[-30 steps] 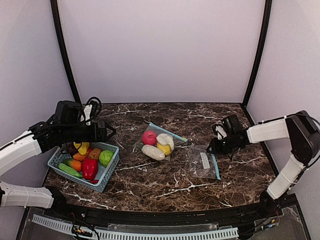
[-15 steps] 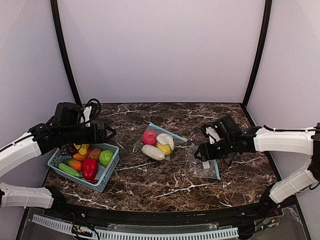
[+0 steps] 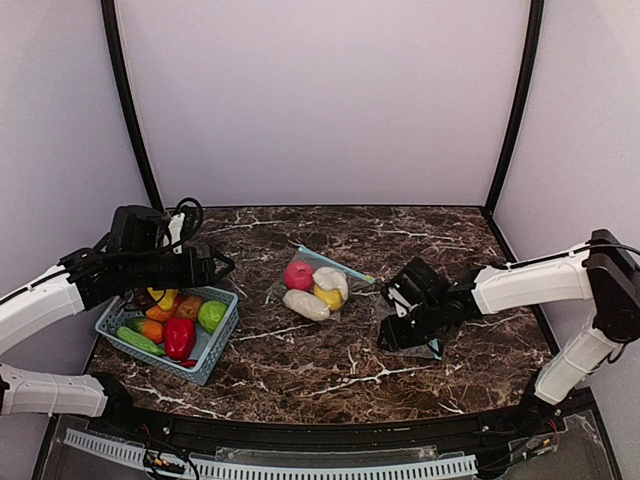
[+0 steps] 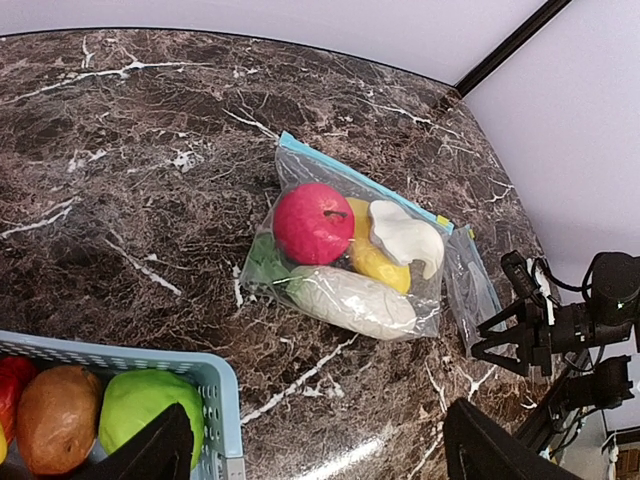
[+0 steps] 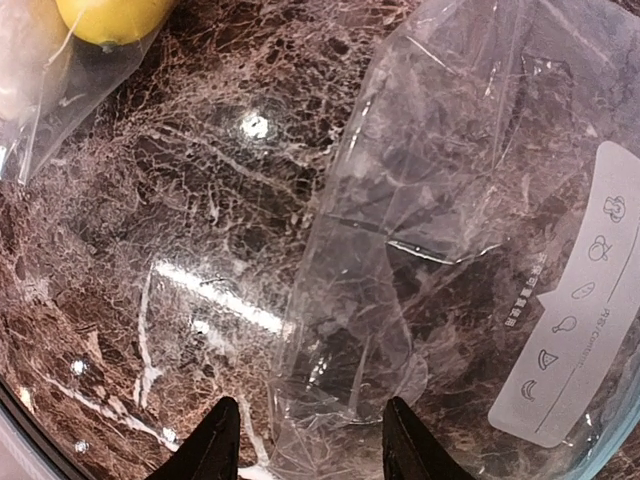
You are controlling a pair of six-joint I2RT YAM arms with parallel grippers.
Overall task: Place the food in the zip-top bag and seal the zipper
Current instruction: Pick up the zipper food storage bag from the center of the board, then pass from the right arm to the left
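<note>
Gripper R (image 5: 312, 440): low over empty zip-top bag (image 5: 470, 250), fingers apart w/ bag's near edge between them, not closed on it. Bag flat on marble table (image 5: 200, 200) right below. Gripper L (image 4: 315, 430): wide open, holding nothing, above teal basket (image 4: 215, 420) w/ green piece (image 4: 140, 405), brown piece (image 4: 55, 420) etc. Ahead of L fingers, well apart: 2nd bag (image 4: 330, 165) w/ red apple (image 4: 313, 222), yellow piece (image 4: 375, 262), cream-white piece (image 4: 405, 240), long white veg (image 4: 350, 300) inside. Zipper state: can't tell.
</note>
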